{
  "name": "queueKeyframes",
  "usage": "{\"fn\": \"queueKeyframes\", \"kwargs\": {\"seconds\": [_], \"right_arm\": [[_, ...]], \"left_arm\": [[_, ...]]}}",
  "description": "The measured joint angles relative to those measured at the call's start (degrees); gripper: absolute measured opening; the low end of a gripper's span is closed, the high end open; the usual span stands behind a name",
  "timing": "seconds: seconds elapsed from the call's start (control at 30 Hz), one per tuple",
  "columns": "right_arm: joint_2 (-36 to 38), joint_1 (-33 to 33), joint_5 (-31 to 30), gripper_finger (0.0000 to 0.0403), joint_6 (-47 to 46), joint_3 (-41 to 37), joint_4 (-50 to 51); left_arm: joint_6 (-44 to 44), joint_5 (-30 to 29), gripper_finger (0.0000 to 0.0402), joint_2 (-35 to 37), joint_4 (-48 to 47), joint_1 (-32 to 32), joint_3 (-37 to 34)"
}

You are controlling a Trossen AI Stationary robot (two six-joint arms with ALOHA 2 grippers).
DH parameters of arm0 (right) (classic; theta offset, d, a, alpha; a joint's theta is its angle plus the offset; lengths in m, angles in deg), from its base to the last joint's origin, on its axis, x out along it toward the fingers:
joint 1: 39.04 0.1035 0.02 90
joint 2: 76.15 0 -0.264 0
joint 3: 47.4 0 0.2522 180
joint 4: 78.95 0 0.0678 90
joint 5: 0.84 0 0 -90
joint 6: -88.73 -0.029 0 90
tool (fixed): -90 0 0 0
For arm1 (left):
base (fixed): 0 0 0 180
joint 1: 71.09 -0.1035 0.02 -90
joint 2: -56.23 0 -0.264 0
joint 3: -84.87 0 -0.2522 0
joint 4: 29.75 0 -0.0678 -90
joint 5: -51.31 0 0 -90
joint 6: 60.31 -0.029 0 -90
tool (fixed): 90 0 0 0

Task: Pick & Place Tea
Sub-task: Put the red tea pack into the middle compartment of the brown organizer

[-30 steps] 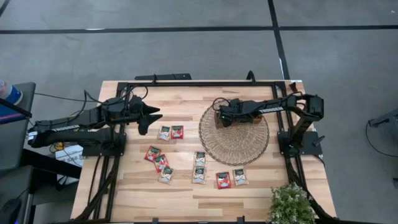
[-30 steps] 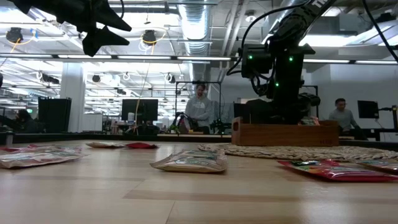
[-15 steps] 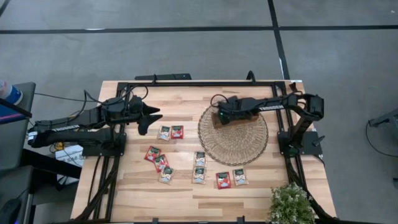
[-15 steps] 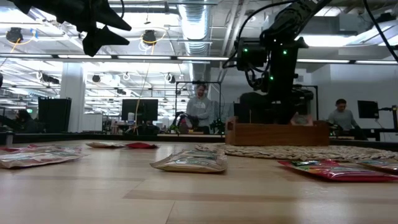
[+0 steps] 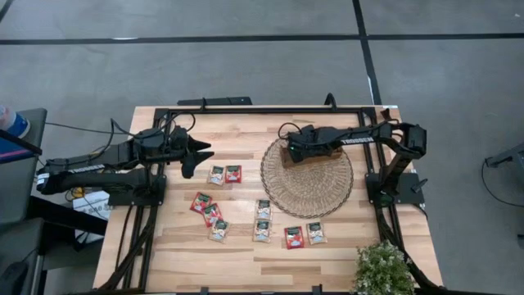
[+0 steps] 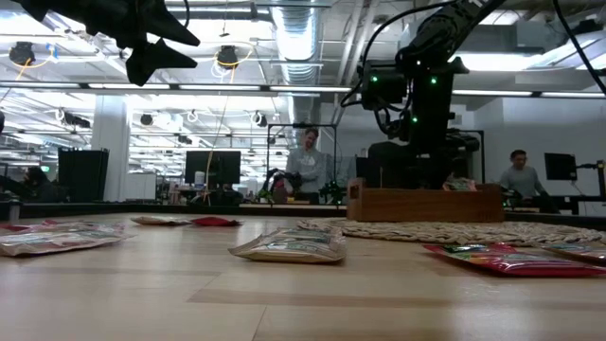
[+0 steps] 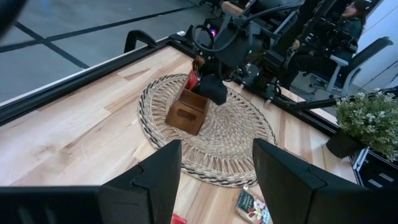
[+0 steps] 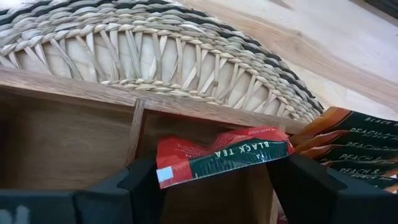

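Since a second earlier the right gripper (image 5: 288,152) and the oblong wooden compartment tray (image 7: 187,112) shifted slightly on the round woven wicker mat (image 5: 307,195). Its fingers (image 8: 134,185) pinched a red black-tea sachet (image 8: 221,155) by its edges over a tray compartment, likely for a clean drop. Left gripper (image 5: 202,156) hovered well off the mat, fingers half open, empty. Other flat square sachets (image 5: 262,208) lay on the tabletop (image 5: 246,123) beside the mat.

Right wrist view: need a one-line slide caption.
Right gripper holds a red black-tea sachet over a compartment of the wooden tray on the round woven wicker mat.
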Motion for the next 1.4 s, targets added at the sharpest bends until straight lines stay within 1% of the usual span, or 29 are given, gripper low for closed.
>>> {"fn": "queueKeyframes", "kwargs": {"seconds": [0.33, 0.73, 1.13, 1.3, 1.4], "right_arm": [[0.0, 0.0, -3.28, 0.025, 3.06, 4.76, 2.52], [0.0, 1.39, -2.44, 0.025, 1.43, 4.96, 4.37], [0.0, 1.15, -1.96, 0.025, 0.97, 5.09, 5.83], [0.0, 1.14, -5.01, 0.025, 0.02, 6.8, 8.43], [0.0, 1.14, -5.37, 0.025, 0.04, 8.14, 9.96]], "left_arm": [[-0.04, 0.0, 0.0191, -0.01, 0.33, -0.01, 0.0], [-0.1, 0.0, 0.0191, -0.02, 0.33, -0.02, 0.0], [-0.15, 0.74, 0.0191, -0.02, 0.33, 0.0, 0.0], [-0.15, 0.79, 0.0191, 0.0, 0.33, -0.02, 0.0], [-0.11, 0.79, 0.0191, -0.02, 0.33, -0.02, 0.0]]}}
